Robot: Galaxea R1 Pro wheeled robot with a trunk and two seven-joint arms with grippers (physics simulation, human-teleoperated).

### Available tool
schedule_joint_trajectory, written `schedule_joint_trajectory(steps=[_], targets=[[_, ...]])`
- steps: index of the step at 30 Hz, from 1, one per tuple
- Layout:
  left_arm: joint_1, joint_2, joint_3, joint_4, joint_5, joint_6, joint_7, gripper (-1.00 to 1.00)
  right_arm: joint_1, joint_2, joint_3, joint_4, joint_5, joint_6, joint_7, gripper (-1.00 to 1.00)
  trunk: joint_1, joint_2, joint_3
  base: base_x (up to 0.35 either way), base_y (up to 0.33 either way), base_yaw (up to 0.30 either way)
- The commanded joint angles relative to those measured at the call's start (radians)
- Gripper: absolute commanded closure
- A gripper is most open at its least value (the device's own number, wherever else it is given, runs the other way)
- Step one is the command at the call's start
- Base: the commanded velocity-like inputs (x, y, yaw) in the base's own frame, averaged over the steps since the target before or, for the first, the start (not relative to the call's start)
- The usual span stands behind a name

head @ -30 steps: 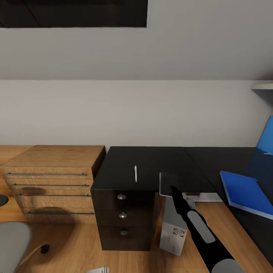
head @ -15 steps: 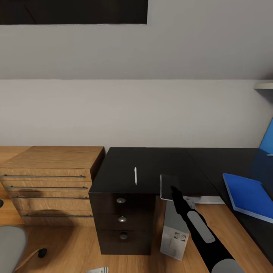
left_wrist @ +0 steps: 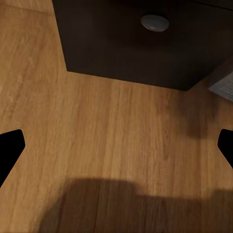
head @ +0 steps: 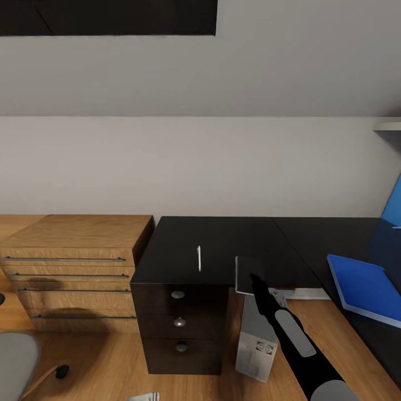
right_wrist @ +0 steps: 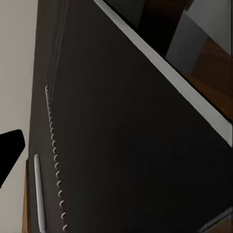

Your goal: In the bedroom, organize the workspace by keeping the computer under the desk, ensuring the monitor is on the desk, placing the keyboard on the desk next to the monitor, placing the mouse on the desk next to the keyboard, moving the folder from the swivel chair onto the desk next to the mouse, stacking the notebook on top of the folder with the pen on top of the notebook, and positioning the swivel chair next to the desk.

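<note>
Right gripper (head: 253, 277) is open at the notebook (head: 248, 272) at the front edge of the desk (head: 217, 239), pen (head: 199, 257) lying to its left, blue folder (head: 365, 287) well right, computer (head: 256, 340) below; left gripper (left_wrist: 116, 145) fingers spread apart above the wood floor (left_wrist: 97, 136).

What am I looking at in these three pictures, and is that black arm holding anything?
This is a wheeled robot with two arms. The wide picture comes from its head camera; the other two look along each gripper. On the glossy black desk lie a thin white pen, a small grey notebook overhanging the front edge, and a flat blue folder. The right gripper is at the notebook; it is open, not gripping it. The left gripper hangs open over the wood floor by the desk's dark drawers.
</note>
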Motion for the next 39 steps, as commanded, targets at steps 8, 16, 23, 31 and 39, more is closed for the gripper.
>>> schedule_joint_trajectory(steps=[8, 16, 23, 31, 39], targets=[[-0.002, 0.001, -0.005, -0.001, 0.011, -0.009, 0.007, -1.0, -0.001, 0.0, 0.005, -0.002, -0.005, -0.002, -0.019, 1.0, 0.0, -0.001, -0.001, 0.0, 0.0, 0.0], [-0.002, 0.001, -0.003, 0.0, 0.012, -0.008, 0.008, -1.0, -0.001, 0.0, 0.004, -0.002, -0.005, -0.005, -0.014, 1.0, 0.0, -0.001, -0.001, 0.0, 0.0, 0.0], [-0.002, 0.001, -0.003, 0.0, 0.012, -0.008, 0.012, -1.0, -0.001, -0.001, 0.005, -0.005, -0.005, -0.006, -0.012, 1.0, -0.023, 0.041, 0.018, 0.0, 0.0, 0.0], [-0.002, 0.0, -0.004, 0.002, 0.013, -0.008, 0.012, -1.0, -0.001, -0.002, 0.006, -0.027, -0.004, -0.007, -0.011, 1.0, -0.054, 0.097, 0.043, 0.0, 0.0, 0.0], [-0.002, 0.0, -0.005, 0.003, 0.013, -0.008, 0.013, -1.0, -0.001, -0.005, 0.003, -0.06, -0.004, -0.007, -0.012, 1.0, -0.084, 0.153, 0.068, 0.0, 0.0, 0.0]])
